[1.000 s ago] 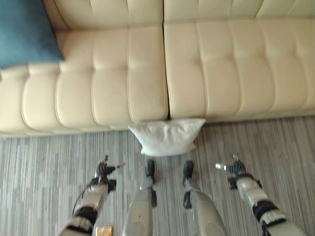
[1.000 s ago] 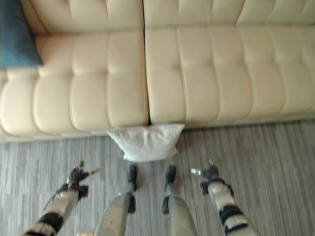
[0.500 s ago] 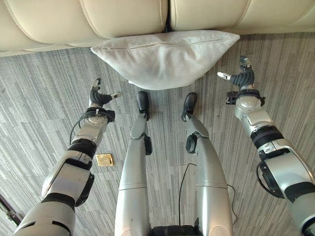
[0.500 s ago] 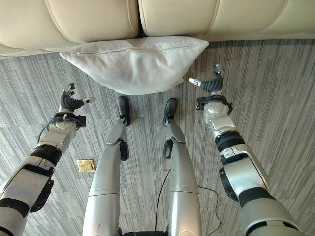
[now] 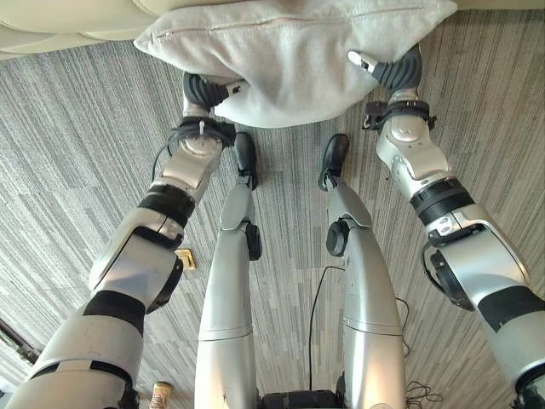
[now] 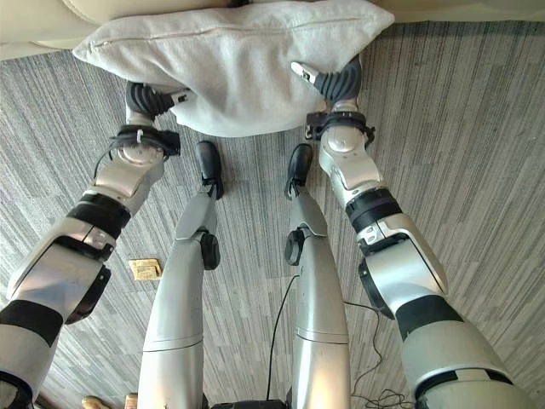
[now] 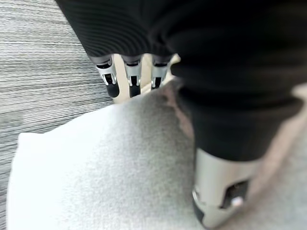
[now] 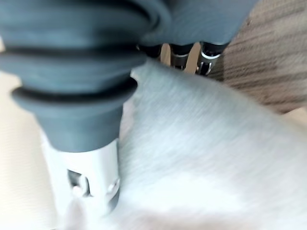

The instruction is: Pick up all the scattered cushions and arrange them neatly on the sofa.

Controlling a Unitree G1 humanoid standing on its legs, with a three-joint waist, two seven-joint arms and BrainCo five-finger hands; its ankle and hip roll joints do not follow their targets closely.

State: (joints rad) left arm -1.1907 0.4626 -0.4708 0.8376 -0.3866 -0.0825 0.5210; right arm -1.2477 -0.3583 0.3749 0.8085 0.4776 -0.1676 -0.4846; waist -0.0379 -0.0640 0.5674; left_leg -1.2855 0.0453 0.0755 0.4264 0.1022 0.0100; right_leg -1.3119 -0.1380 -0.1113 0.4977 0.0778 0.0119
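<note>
Both hands have been brought in from well apart at the cushion's sides to its two lower corners, and the camera has been tipped further down, so that less of the sofa is seen than half a second ago.

A white cushion [image 5: 298, 51] lies on the striped carpet [image 5: 77, 145], its far edge against the sofa [image 5: 51, 17] front, its long axis running across the robot from left to right. It is flanked by the hands, one at each end of that axis, at about the same reach from the body, so neither arm is clearly nearer.

At the left corner the left hand [image 5: 207, 89] is set with its thumb over the cloth and its fingers [image 7: 129, 79] passed beyond the cushion's edge, straight rather than curled. At the right corner the right hand [image 6: 328, 79] is placed likewise, thumb laid on top, fingers [image 8: 207, 61] reaching past the edge toward the carpet. Neither hand is seen to be closed on the cloth; both read as spread and bracketing it.

A squeeze inward along the long axis, then a lift forward onto the seat, is judged to be the coming step. Beside the left arm a small tan tag [image 6: 146, 268] lies on the carpet.
</note>
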